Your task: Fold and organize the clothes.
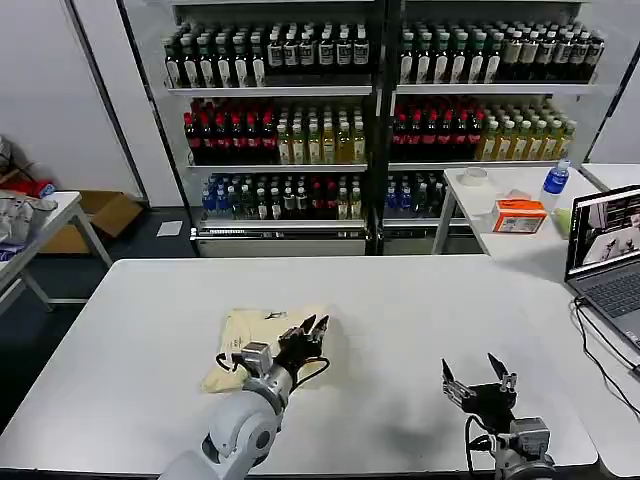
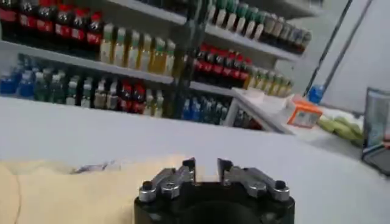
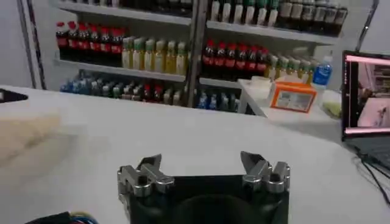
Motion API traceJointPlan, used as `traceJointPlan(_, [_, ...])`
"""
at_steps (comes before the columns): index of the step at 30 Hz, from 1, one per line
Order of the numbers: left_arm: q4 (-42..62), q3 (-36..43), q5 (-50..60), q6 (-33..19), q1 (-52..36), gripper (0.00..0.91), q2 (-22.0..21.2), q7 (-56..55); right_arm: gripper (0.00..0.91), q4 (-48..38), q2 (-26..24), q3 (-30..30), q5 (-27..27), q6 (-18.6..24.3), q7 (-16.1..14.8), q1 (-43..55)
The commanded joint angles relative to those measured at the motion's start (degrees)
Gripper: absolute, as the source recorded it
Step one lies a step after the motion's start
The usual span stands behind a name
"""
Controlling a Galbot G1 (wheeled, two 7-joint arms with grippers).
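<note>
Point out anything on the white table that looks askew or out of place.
The pale yellow T-shirt lies folded in a flat, roughly rectangular packet on the white table. The left hand hovers over it; the right hand waits open, apart.

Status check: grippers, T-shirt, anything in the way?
Left gripper open over cream T-shirt. Right gripper open above bare table. T-shirt folded. Nothing blocking.

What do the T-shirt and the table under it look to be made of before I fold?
T-shirt: soft knit fabric, likely cotton, matte pale yellow; it lies flat in a neat packet, with creases and rounded folded edges. Table: hard, smooth white top, possibly laminate, with a faint sheen and no visible grain. The left hand sits over the shirt; the right hand is open above bare table.
</note>
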Motion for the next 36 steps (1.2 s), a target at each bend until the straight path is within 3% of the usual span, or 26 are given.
traceJointPlan(1, [-7.99, -3.35, -0.26, -8.24, 6.21, 0.907, 1.53, 2.18, 0.907, 0.44, -0.54, -0.98, -0.32, 5.47, -3.85, 1.94])
traceJointPlan(4, [-13.53, -9.17, 3.31, -8.46, 11.05, 0.907, 3.06, 2.40, 0.907, 0.28, -0.46, -1.92, -0.73, 7.10, -4.54, 3.38])
traceJointPlan(9, [-19.03, -31.58, 8.78, -9.92, 25.87, 0.907, 7.81, 2.99, 0.907, -0.06, -0.25, -3.21, -1.41, 8.58, -5.24, 4.72])
traceJointPlan(14, [-21.97, -46.07, 11.11, -11.49, 36.23, 0.907, 8.05, 4.28, 0.907, -0.75, 0.56, -4.31, -1.51, 10.42, -5.23, 5.76])
traceJointPlan(21, [-22.85, -47.01, 14.91, -11.29, 40.32, 0.907, 4.75, 6.08, 0.907, -0.15, 1.09, -4.86, -1.68, 9.44, -4.13, 5.92])
traceJointPlan(36, [-24.42, -44.83, 13.86, -10.98, 40.22, 0.907, 3.52, 10.12, 0.907, 0.56, 2.18, -5.23, -5.30, 8.58, -4.59, 5.51])
